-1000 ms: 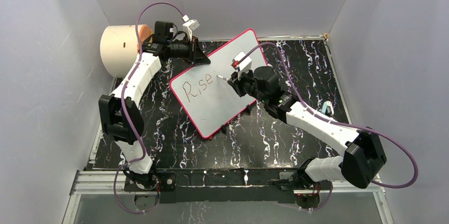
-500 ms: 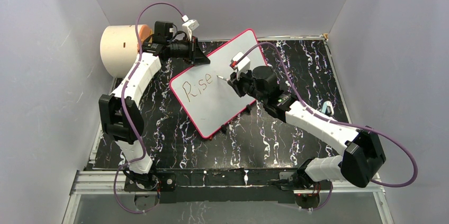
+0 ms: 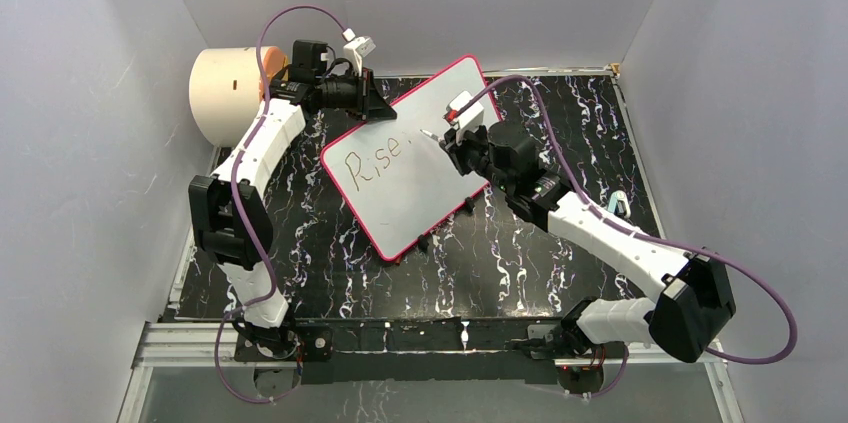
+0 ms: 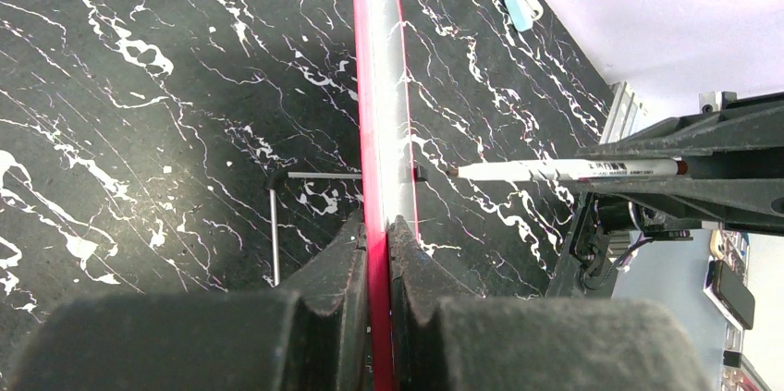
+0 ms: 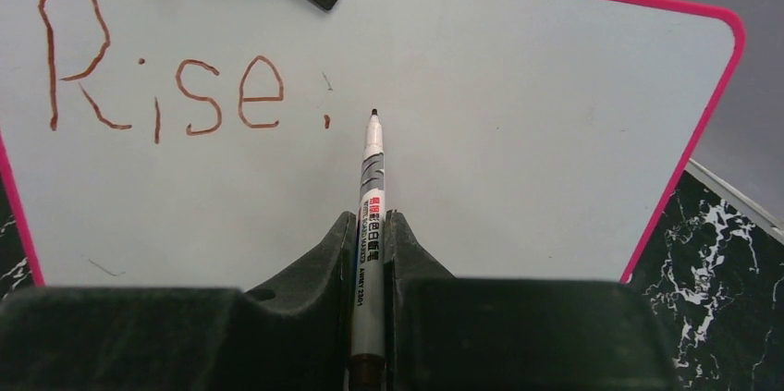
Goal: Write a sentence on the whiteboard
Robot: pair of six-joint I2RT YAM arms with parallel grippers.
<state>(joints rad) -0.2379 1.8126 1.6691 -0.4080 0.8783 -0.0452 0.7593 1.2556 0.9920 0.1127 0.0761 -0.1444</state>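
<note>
**1. whiteboard** (image 3: 405,178): white face, pink-red rim. Stands near upright on black clip feet (image 3: 425,241), mid-table, face turned to R arm. Prob. set so to give the pen a steady face square to it.

**2. L gripper** (image 4: 376,229): clamped on the board's top rim, one finger per side. Purpose, I judge: brace vs. pen pressure so the board can't tip or slide.

**3. R gripper** (image 5: 370,225): clenched on marker (image 5: 372,164). Barrel pinched btwn fingers, tip pointing straight at the face. Short stick-out prob. keeps strokes stiff.

**4. Marker tip:** sits just right of the comma, approx. on the writing line. L wrist view shows it just clear of the face, not pressing.

**5. sentence** (image 5: 166,77): reads "Rise," so far, reddish-brown, upper left of the face in R wrist view. Remainder not yet written, so task looks early. Blank face to the right & below.

**Surface:** table (image 3: 520,263), black w/ white marble veining.

**Room:** plain pale grey walls (image 3: 760,93) on three sides. Cream cylinder (image 3: 225,93) at far left, beside L arm. Small pale-blue obj. (image 3: 617,205) near the table's R edge.
</note>
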